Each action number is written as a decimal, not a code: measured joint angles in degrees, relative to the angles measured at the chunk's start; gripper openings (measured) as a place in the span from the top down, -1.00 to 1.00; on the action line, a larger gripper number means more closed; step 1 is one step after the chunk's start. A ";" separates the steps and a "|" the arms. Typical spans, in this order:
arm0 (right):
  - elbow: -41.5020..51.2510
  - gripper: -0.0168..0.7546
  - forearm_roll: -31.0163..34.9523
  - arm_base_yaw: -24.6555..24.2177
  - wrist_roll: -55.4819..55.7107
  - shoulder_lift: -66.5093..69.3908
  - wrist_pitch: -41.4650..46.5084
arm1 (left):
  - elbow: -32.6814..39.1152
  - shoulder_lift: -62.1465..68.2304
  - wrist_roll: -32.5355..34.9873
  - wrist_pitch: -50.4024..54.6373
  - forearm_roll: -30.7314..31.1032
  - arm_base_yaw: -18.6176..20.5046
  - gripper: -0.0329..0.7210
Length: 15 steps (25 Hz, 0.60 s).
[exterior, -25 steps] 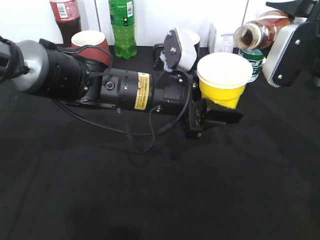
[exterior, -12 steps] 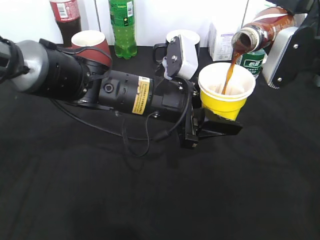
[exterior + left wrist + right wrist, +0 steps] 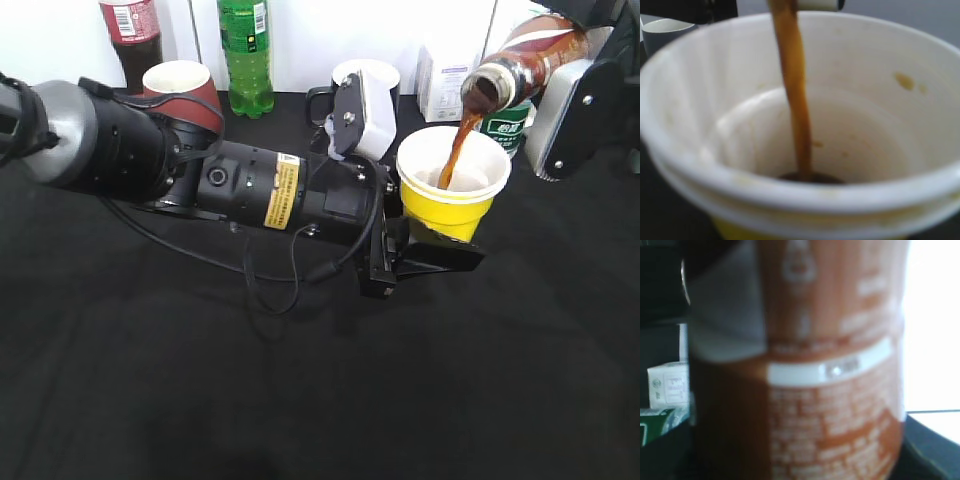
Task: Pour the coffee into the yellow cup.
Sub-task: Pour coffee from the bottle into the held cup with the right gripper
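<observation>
We see brown coffee (image 3: 452, 158) streaming into the yellow cup (image 3: 452, 180), white at rim and inside. At far left stand a brownish-red mug (image 3: 185, 90), a green bottle (image 3: 246, 50) and a dark, red-labelled bottle (image 3: 130, 35). The bench (image 3: 300, 380) is black.

This looks like a robotics lab bench dressed up for a drinks test, not anyone's kitchen: the table (image 3: 300, 400) is covered in plain black cloth and backs onto a bare white wall. Along that back edge stands a tidy row of props — a dark cola bottle (image 3: 130, 35), a green soda bottle (image 3: 245, 50), a brownish-red mug (image 3: 185, 90), a black mug (image 3: 335, 90) and a small white carton (image 3: 440, 80). A heavy black robot arm (image 3: 200, 170) with loose cables and a yellow warning sticker lies across the middle.
</observation>
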 joint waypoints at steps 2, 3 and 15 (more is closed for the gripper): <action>0.00 -0.41 0.00 0.00 -0.77 0.00 0.00 | 0.00 0.00 0.00 0.05 0.05 0.00 -0.26; 0.00 -0.41 0.00 0.00 -0.90 0.00 -0.18 | 0.00 0.00 0.00 0.05 0.05 0.00 -0.26; 0.00 -0.41 1.20 0.00 -3.51 0.00 -4.17 | 0.00 0.00 0.00 0.10 0.12 0.00 -0.26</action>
